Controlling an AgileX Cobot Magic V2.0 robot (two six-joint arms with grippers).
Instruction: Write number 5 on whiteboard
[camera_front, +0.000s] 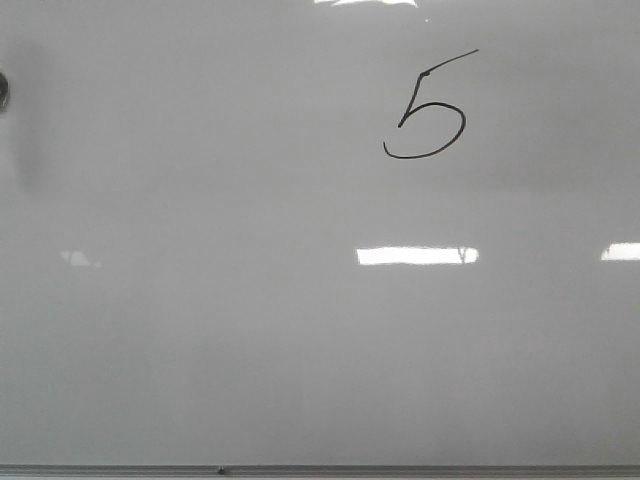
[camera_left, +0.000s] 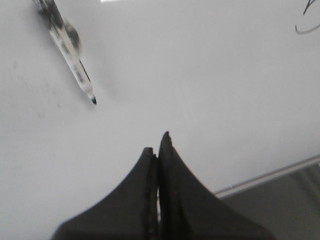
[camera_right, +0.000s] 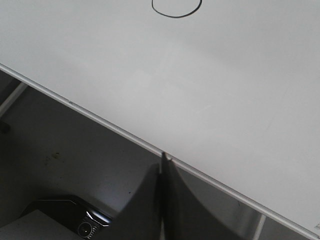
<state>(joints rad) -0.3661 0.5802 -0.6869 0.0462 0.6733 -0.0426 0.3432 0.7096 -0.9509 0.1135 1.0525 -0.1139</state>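
Left claw: fingers pressed flat against each other, only a hairline seam between them, nothing held. The tips hang over bare whiteboard; whether they touch it I cannot tell from the left wrist view.

Marker: lies on the whiteboard well apart from the left claw, beyond the tips and off to one side. Uncapped, dark tip pointing roughly back toward the claw. White barrel with dark print, blurred; the far end runs out of view.

Right claw: also clenched, fingers meeting in a thin line, gripping nothing. The tips sit just at the whiteboard's thin grey frame edge, the claw body over the darker area off the board. Near that claw, on the off-board side, a dark rounded object with a metallic glint; too dim to identify.

Number 5: thin black line, upper right part of the whiteboard in the front view. Long slanted top stroke, short downstroke, open rounded belly. From the right claw it lies well ahead of the tips, across bare board; only the belly curve shows there. From the left claw it is far off to the side, clipped at the picture's edge.

Front view: neither claw appears. Bright rectangular light reflections on the glossy surface below the digit. Small dark object at the left border, cut off.
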